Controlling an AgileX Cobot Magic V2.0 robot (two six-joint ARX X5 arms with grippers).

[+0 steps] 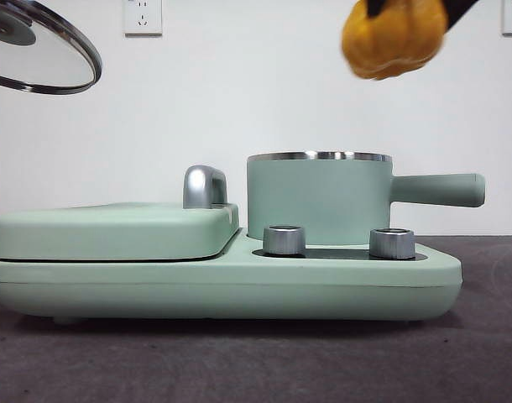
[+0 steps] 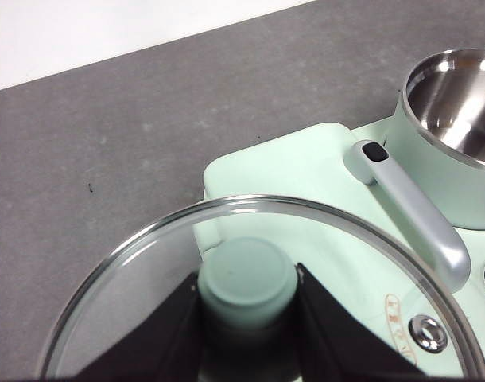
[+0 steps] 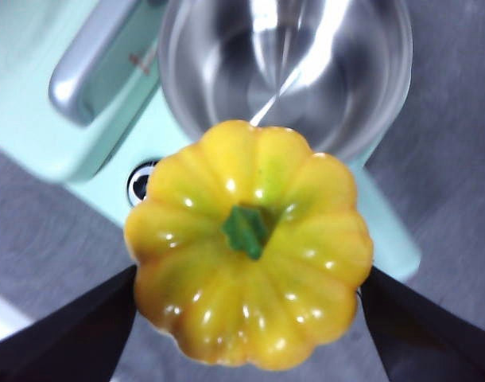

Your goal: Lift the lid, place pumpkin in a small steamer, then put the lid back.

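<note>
The small steamer (image 1: 319, 197), a mint-green pot with a steel rim and a long side handle, stands open on the cooker base; its empty steel inside shows in the right wrist view (image 3: 286, 72) and the left wrist view (image 2: 457, 103). My left gripper (image 2: 248, 306) is shut on the mint-green knob of the glass lid (image 2: 147, 310) and holds it tilted, high at the far left (image 1: 38, 46). My right gripper (image 3: 246, 318) is shut on the yellow-orange pumpkin (image 3: 250, 247) and holds it high, above and to the right of the steamer (image 1: 394, 38).
The mint-green cooker base (image 1: 222, 281) carries a wide flat cover (image 1: 113, 231) with a chrome handle (image 1: 204, 186) on the left and two steel dials (image 1: 284, 239) in front of the steamer. It stands on a dark grey table (image 1: 256, 361).
</note>
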